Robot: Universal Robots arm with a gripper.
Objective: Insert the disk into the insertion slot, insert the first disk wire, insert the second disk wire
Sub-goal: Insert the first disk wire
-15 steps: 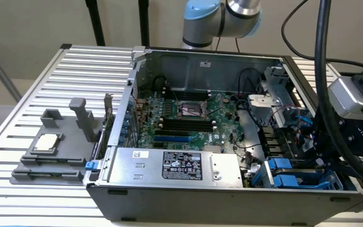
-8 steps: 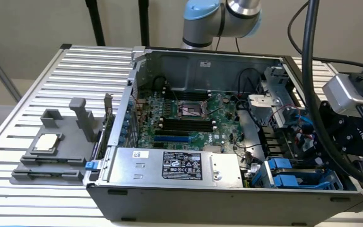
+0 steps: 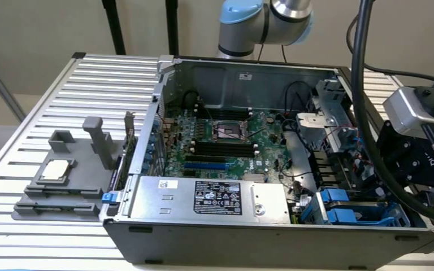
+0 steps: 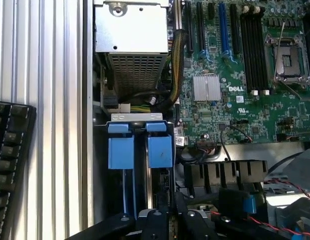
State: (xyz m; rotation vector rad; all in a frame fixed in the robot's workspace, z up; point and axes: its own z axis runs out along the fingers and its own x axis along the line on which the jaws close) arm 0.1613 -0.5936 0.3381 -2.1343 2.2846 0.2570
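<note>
Right, the hand (image 4: 172,221) is down low over the insertion slot (image 4: 137,118), and it's clenched. Just ahead of it, two bright blue tabs (image 4: 120,152) stand side by side in that metal bay, with a thin blue rail (image 4: 124,192) running back from the one nearer the case wall. Whether the disk sits behind either tab, I can't tell. In the exterior view the slot sits in the near corner of the open computer case (image 3: 277,240), on the exterior view's right. The hand's black body hangs just above that corner, with a silver camera box (image 3: 409,110) mounted on it and a thick black cable (image 3: 364,84) running down past it. Just beside the slot lies the grey power-supply box (image 3: 209,197) with its black-and-white label, and a sleeved wire bundle (image 4: 177,65) curves along its side. Further in, the green motherboard (image 4: 230,105) lies flat, carrying a finned silver heatsink (image 4: 207,88) and an open processor socket (image 4: 287,55). Outside the case, on the slatted metal surface (image 3: 104,73), a grey fixture (image 3: 66,195) holds a square chip (image 3: 55,169), well apart from the hand, on the exterior view's left.
</note>
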